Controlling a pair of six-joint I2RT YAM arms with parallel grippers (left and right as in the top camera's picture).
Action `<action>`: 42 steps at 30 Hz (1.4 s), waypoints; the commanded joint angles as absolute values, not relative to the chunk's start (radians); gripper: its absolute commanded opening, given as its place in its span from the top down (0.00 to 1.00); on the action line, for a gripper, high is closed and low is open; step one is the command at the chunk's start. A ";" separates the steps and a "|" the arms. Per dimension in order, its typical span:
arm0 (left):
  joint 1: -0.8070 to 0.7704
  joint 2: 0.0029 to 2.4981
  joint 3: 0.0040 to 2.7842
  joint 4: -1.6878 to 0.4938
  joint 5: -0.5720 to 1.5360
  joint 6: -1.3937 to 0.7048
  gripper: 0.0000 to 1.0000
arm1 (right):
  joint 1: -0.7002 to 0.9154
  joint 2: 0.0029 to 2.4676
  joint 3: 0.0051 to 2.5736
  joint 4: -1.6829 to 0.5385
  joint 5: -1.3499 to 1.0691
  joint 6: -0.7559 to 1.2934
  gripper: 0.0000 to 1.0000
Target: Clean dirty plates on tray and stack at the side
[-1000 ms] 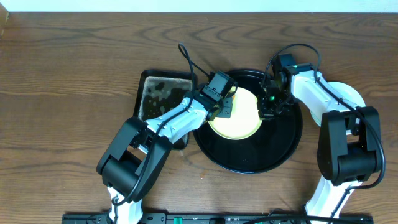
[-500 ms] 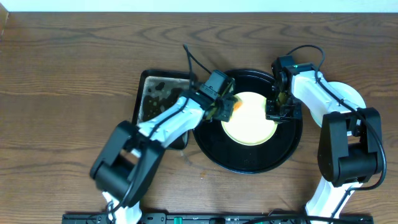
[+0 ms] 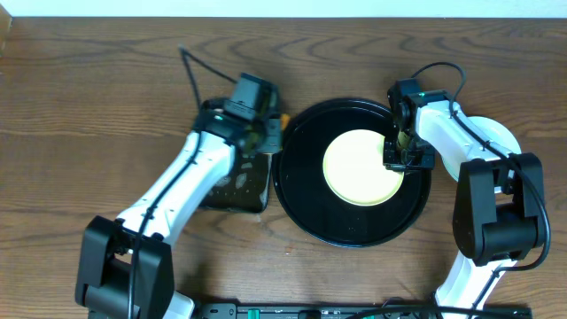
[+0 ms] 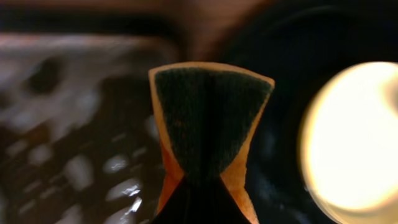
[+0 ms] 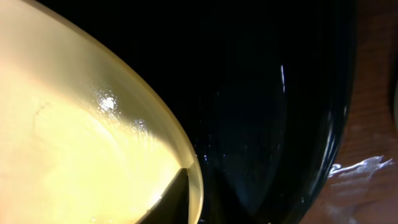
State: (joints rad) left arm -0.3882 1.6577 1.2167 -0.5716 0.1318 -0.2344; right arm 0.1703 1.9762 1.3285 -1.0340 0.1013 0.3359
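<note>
The pale yellow plate (image 3: 361,167) lies on the black tray (image 3: 354,226), right of its middle, and I see no sauce on it. My right gripper (image 3: 398,156) is shut on the plate's right rim; the right wrist view shows a finger (image 5: 184,198) over the rim of the plate (image 5: 74,143). My left gripper (image 3: 263,135) is shut on an orange sponge with a dark green face (image 4: 208,121). It holds the sponge over the right edge of the wet metal pan (image 3: 248,188). The mint-green plates are right of the tray, partly under my right arm.
The pan (image 4: 62,130) lies just left of the tray (image 4: 280,37), close to its rim. Bare wooden table (image 3: 106,97) lies elsewhere. The right wrist view shows the tray's raised rim (image 5: 339,124) and table beyond it (image 5: 373,186).
My left arm has swung left off the plate, carrying the sponge to the pan. The plate has shifted a little to the right on the tray with my right gripper on its rim.
</note>
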 commanded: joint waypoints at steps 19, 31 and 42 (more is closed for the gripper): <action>-0.210 1.666 1.193 -0.707 0.088 -0.221 0.92 | 0.176 1.969 1.325 -0.976 -0.085 0.290 0.85; -0.210 1.666 1.193 -0.707 0.088 -0.221 0.92 | 0.176 1.969 1.213 -0.865 -0.184 0.299 0.90; -0.210 1.666 1.193 -0.707 0.088 -0.221 0.92 | 0.174 1.969 1.172 -0.763 -0.307 0.247 0.99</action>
